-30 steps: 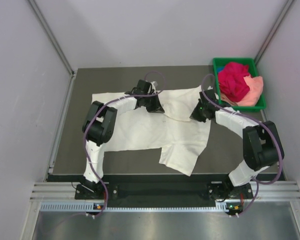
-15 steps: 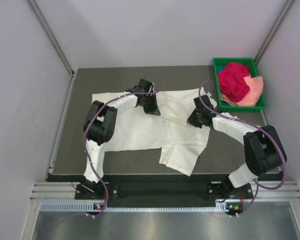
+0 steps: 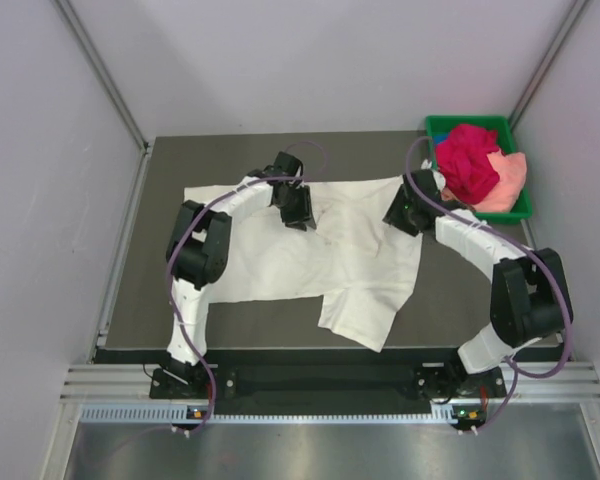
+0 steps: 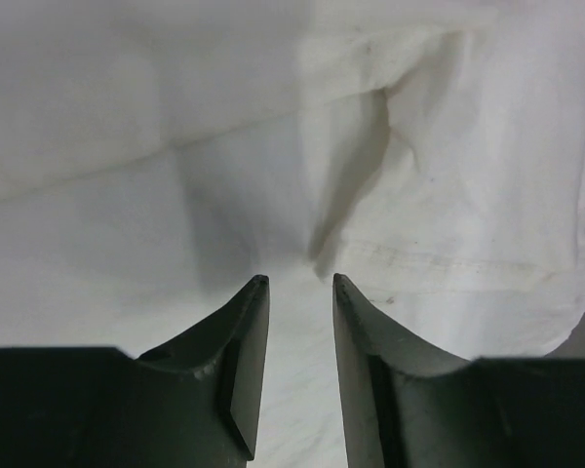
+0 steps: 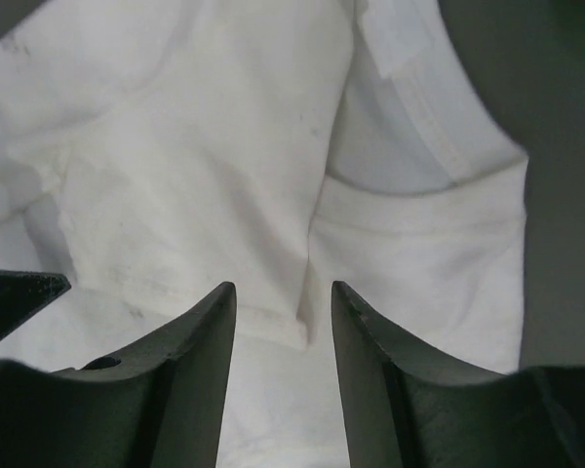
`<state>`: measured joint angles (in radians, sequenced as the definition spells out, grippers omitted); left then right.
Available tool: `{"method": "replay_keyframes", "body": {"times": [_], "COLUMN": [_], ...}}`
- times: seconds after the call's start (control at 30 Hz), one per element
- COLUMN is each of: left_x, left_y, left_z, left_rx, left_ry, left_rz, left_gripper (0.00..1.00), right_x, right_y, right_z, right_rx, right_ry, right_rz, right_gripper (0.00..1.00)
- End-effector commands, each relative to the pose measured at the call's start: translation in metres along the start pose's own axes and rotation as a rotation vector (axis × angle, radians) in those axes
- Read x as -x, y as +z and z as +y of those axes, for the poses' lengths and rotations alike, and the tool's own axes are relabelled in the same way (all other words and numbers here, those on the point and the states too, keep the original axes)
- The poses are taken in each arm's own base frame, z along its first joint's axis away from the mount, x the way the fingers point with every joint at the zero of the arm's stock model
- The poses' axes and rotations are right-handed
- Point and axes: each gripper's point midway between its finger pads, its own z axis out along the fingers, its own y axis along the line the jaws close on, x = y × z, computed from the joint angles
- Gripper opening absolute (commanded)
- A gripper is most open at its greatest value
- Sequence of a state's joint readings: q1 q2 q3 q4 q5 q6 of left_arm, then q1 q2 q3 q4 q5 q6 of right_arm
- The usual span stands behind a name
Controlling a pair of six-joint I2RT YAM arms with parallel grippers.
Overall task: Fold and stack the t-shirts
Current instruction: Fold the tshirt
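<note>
- T-shirts: three. One cream-white t-shirt (image 3: pixel 320 255) lies spread on the table (image 3: pixel 160 250), left of the green tray (image 3: pixel 460 122).
- One magenta-red t-shirt (image 3: pixel 467 160) and one peach-pink t-shirt (image 3: pixel 508 185) lie bunched inside the tray.
- Grippers: two. Right gripper (image 5: pixel 283 288), just left of the tray: jaws partly apart, empty, over cream-white cloth.
- Left gripper (image 4: pixel 300 283), farther left of the tray: jaws narrowly apart, empty.

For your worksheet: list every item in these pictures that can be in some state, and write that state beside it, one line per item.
cream-white t-shirt: spread on the table, partly folded over, wrinkled, not gripped
magenta-red t-shirt: crumpled, unfolded, in the green tray
peach-pink t-shirt: crumpled, unfolded, in the tray, draped over its right rim
left gripper: open, above the white cloth
right gripper: open, above the white cloth
</note>
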<state>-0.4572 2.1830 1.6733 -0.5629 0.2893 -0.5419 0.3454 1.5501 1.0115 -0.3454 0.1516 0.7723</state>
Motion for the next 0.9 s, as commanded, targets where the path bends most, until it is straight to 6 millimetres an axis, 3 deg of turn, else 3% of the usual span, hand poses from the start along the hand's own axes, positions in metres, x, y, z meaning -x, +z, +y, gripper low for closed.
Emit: {"method": "replay_keyframes", "body": {"times": [0.0, 0.07, 0.1, 0.13, 0.2, 0.23, 0.37, 0.43, 0.47, 0.5, 0.63, 0.67, 0.87], "left_x": [0.042, 0.06, 0.066, 0.079, 0.091, 0.1, 0.127, 0.139, 0.138, 0.14, 0.146, 0.144, 0.133], "left_y": [-0.048, -0.058, -0.061, -0.07, -0.077, -0.085, -0.101, -0.111, -0.107, -0.111, -0.112, -0.107, -0.085], "left_z": [0.016, 0.047, 0.058, 0.083, 0.11, 0.133, 0.179, 0.197, 0.206, 0.221, 0.257, 0.266, 0.311], "left_rx": [0.06, 0.099, 0.107, 0.132, 0.165, 0.186, 0.223, 0.253, 0.271, 0.291, 0.345, 0.357, 0.431], "left_ry": [-0.002, -0.062, -0.084, -0.132, -0.184, -0.229, -0.305, -0.33, -0.342, -0.368, -0.413, -0.423, -0.493], "left_rz": [-0.115, -0.147, -0.157, -0.188, -0.218, -0.243, -0.322, -0.354, -0.348, -0.352, -0.368, -0.36, -0.319], "left_gripper": [0.38, 0.38, 0.38, 0.38, 0.38, 0.39, 0.4, 0.4, 0.4, 0.4, 0.41, 0.41, 0.41], "right_x": [0.059, 0.076, 0.077, 0.082, 0.095, 0.099, 0.129, 0.133, 0.142, 0.138, 0.147, 0.158, 0.178], "right_y": [0.01, 0.015, 0.026, 0.03, 0.042, 0.045, 0.053, 0.067, 0.069, 0.082, 0.104, 0.105, 0.135], "right_z": [0.007, 0.015, 0.012, 0.012, 0.009, 0.009, 0.006, 0.003, 0.006, 0.002, 0.005, 0.007, 0.001], "right_rx": [0.065, 0.121, 0.147, 0.163, 0.183, 0.183, 0.168, 0.144, 0.144, 0.134, 0.131, 0.134, 0.078], "right_ry": [-0.139, -0.215, -0.227, -0.239, -0.275, -0.284, -0.303, -0.305, -0.308, -0.31, -0.319, -0.316, -0.265], "right_rz": [-0.094, -0.093, -0.06, -0.055, -0.045, -0.046, -0.08, -0.063, -0.072, -0.049, -0.044, -0.065, -0.077], "right_gripper": [0.44, 0.41, 0.4, 0.4, 0.38, 0.37, 0.39, 0.4, 0.41, 0.41, 0.41, 0.41, 0.37]}}
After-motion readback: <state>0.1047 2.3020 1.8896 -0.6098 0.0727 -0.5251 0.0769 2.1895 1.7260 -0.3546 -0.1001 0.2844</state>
